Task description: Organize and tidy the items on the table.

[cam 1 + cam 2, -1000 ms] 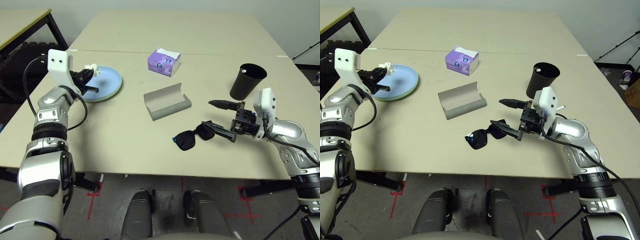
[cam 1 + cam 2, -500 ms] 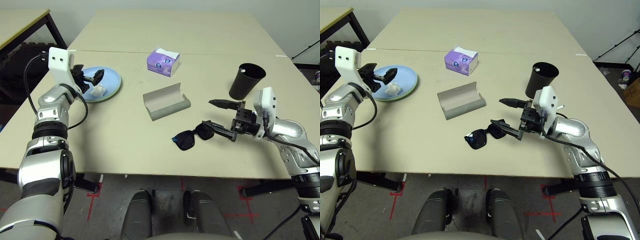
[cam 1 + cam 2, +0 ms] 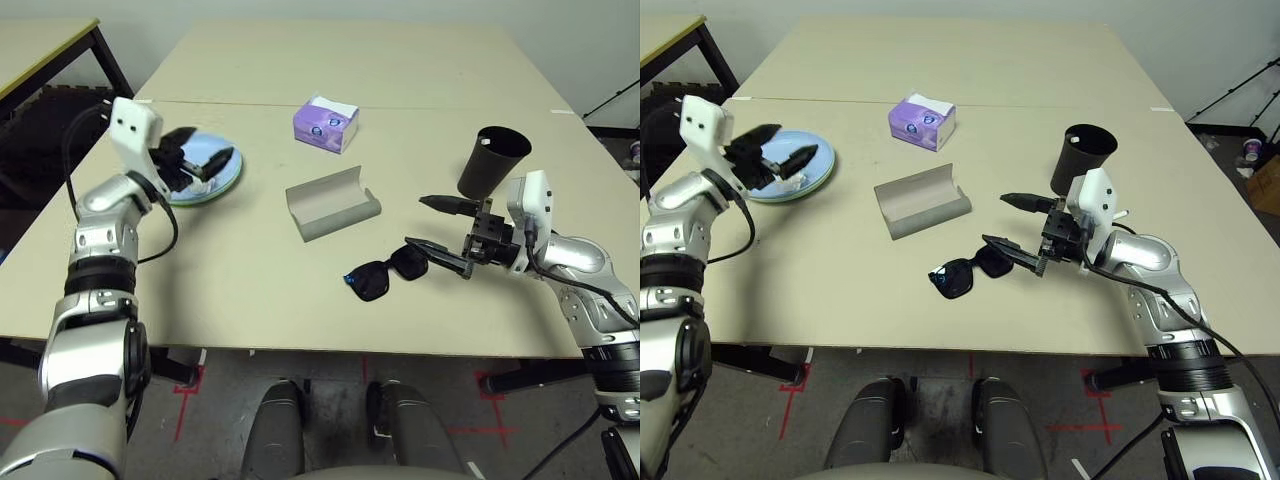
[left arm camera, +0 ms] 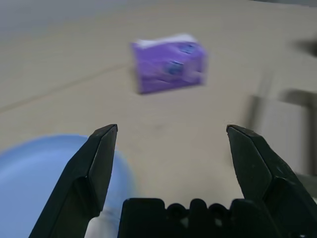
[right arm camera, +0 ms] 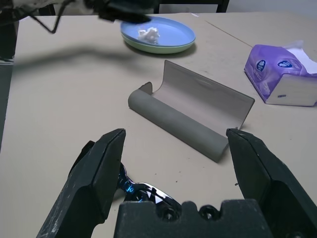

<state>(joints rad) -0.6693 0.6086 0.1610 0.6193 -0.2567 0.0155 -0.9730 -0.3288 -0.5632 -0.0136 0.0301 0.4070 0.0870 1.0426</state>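
I see left gripper [image 3: 205,160] jaws wide, empty, over plates [image 5: 158,37]; tissue [image 5: 148,33] on top; right gripper [image 3: 1012,222] spread, sunglasses [image 3: 965,273] at its 8 o'clock; case [image 3: 333,202] open.

Table [image 3: 300,290]: matt beige laminate, smooth. Plates [image 5: 168,42] look like smooth plastic with a slight sheen; the tissue [image 5: 148,33] on them is crumpled soft paper; case [image 5: 193,116] is matt grey, fine-textured. Sunglasses [image 3: 385,275] by the right fingers [image 3: 440,255] have glossy black lenses; cup [image 3: 490,160] is matt black; fingers look like matt black plastic.
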